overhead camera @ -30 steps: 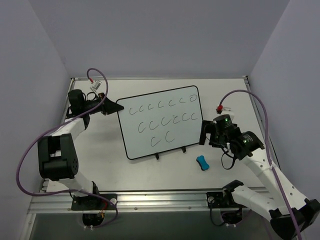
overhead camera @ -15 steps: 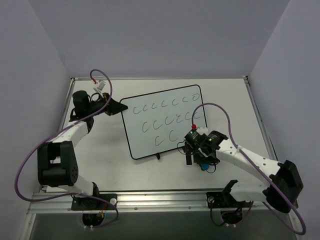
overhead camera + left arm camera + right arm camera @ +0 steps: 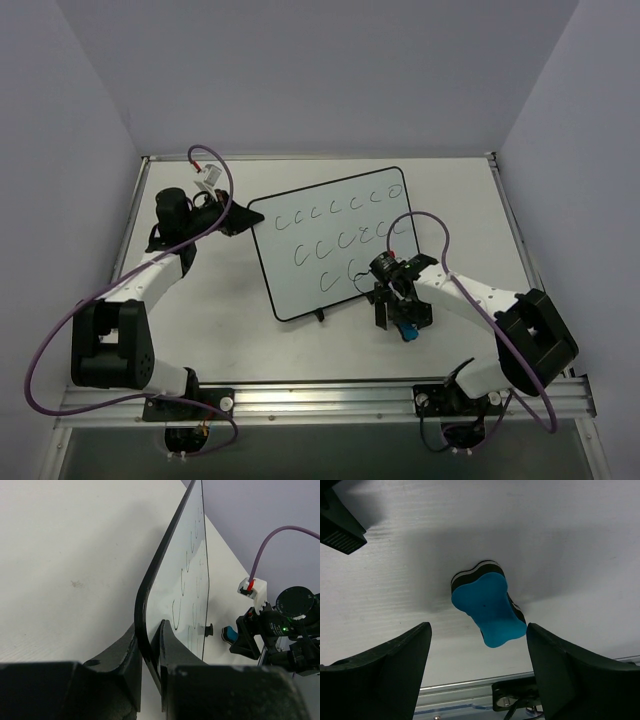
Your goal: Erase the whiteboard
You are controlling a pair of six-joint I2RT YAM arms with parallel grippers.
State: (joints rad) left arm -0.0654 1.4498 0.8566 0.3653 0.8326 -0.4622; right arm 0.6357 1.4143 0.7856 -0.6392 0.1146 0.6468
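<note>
Whiteboard (image 3: 335,245) mid-table, "c" marks not yet erased. Left gripper (image 3: 148,640) clenched on its far left corner.
Right gripper (image 3: 478,635) spread wide, empty, hovering directly over blue eraser (image 3: 487,611).
Eraser just off board's near right corner, toward table's (image 3: 470,200) near edge.
Eraser long axis diagonal across jaw gap: likely straight descent, slight wrist turn.
Right arm nearer.
</note>
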